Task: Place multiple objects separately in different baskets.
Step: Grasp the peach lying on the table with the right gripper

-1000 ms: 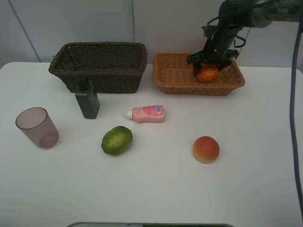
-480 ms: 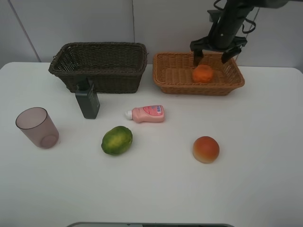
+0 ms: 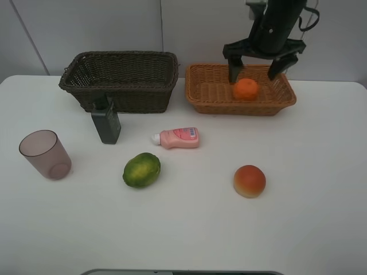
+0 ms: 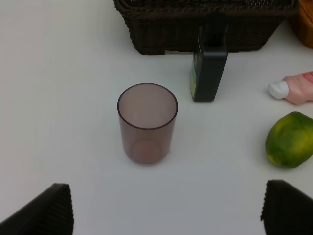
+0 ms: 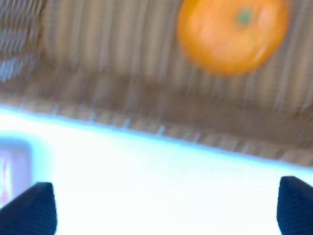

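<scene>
One object of six is placed: the orange (image 3: 246, 89) lies inside the light basket (image 3: 198, 102), and the right fingers (image 3: 232, 66) are moving up and away from it, wide open, not touching. The cup (image 3: 45, 154), dark green bottle (image 3: 106, 123), pink bottle (image 3: 179, 137), green fruit (image 3: 141, 169) and red-orange fruit (image 3: 249, 181) wait on the bench (image 3: 309, 172) outside this basket. The left fingers (image 4: 49, 210) are open and hold nothing.
</scene>
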